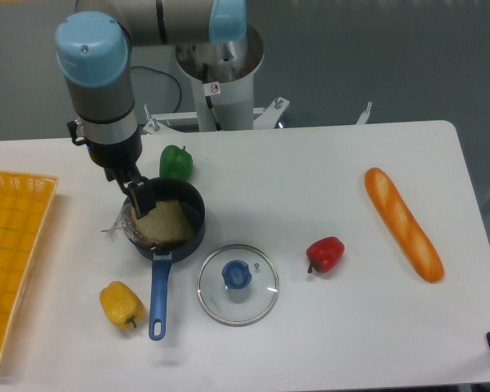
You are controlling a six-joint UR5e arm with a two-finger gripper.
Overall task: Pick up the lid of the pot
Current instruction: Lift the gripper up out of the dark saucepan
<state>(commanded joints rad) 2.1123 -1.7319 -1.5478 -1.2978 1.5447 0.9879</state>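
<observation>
The gripper [137, 194] hangs at the left over the rim of the black pan; its fingertips are not clear enough to show whether they are apart or together. To the right of the pan, the pot lid [261, 300] lies flat on the table, a clear glass disc with its round blue knob [237, 274] facing up. The gripper is up and to the left of the lid and does not touch it.
The black pan [198, 214] has a brownish area inside and a blue handle [159, 298] pointing toward the front. Around it are a green pepper [176, 162], a yellow pepper [121, 303], a red pepper [326, 254], a baguette [403, 224] and an orange tray [15, 237].
</observation>
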